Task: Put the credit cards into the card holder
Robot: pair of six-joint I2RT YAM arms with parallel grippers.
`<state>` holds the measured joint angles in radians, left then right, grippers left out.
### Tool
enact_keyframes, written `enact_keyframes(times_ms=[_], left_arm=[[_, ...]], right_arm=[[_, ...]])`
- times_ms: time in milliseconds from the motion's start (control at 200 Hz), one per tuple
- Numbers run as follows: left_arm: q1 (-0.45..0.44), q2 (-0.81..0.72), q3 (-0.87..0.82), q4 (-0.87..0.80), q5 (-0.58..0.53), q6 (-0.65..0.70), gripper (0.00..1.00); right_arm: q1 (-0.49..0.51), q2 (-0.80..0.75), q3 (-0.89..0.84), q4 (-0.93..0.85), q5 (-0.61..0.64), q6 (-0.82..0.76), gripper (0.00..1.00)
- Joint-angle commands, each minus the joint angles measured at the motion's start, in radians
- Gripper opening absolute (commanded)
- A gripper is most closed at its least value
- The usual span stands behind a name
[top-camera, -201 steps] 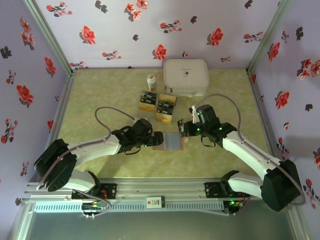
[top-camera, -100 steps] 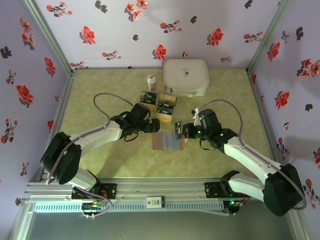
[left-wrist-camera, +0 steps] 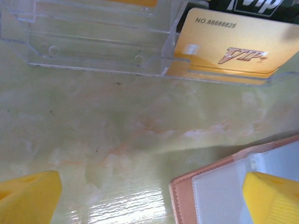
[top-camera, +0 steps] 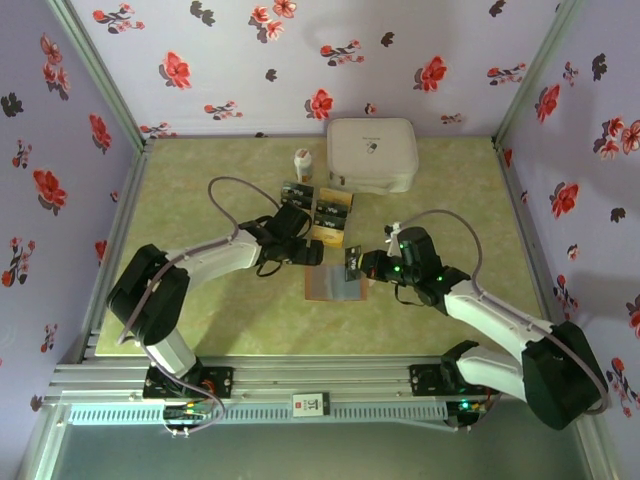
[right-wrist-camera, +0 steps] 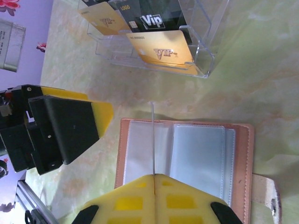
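The card holder [right-wrist-camera: 196,154] lies open on the table, reddish-brown outside with clear grey-silver pockets; I also see the card holder [top-camera: 332,284] between the arms from above. My right gripper [right-wrist-camera: 154,176] is shut on one credit card [right-wrist-camera: 153,135], held edge-on and upright over the holder's right half. More credit cards [right-wrist-camera: 161,52], gold and black, stand in a clear plastic stand [top-camera: 316,212] behind it. My left gripper [left-wrist-camera: 149,200] is open just beyond the holder's far left corner [left-wrist-camera: 219,191], with nothing between its yellow fingertips [left-wrist-camera: 28,196].
A small white bottle [top-camera: 302,163] and a big white rounded case [top-camera: 372,153] stand at the back. The clear stand's front lip [left-wrist-camera: 103,42] is close ahead of the left gripper. Flowered walls enclose the green table [top-camera: 200,190].
The left gripper has pulled back from the holder's left edge toward the card stand. The right gripper has moved slightly left and nearer with its card, over the open holder.
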<state>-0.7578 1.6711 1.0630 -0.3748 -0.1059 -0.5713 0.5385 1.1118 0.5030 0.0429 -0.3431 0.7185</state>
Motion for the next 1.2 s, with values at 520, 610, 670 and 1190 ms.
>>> enact_keyframes(times_ms=[520,610,670,1190], left_arm=[[-0.102,-0.014,-0.13,0.019,-0.13,-0.075,1.0],[-0.107,-0.014,-0.152,0.037,-0.132,-0.086,1.0],[-0.109,-0.011,-0.163,0.044,-0.133,-0.092,1.0],[-0.098,-0.008,-0.186,0.044,-0.169,-0.075,1.0]], right_arm=[[-0.006,0.058,-0.064,0.144,-0.066,0.019,0.0],[-0.006,0.062,-0.066,0.149,-0.069,0.021,0.0],[-0.006,0.065,-0.069,0.156,-0.071,0.024,0.0],[-0.006,0.122,-0.103,0.245,-0.105,0.045,0.0]])
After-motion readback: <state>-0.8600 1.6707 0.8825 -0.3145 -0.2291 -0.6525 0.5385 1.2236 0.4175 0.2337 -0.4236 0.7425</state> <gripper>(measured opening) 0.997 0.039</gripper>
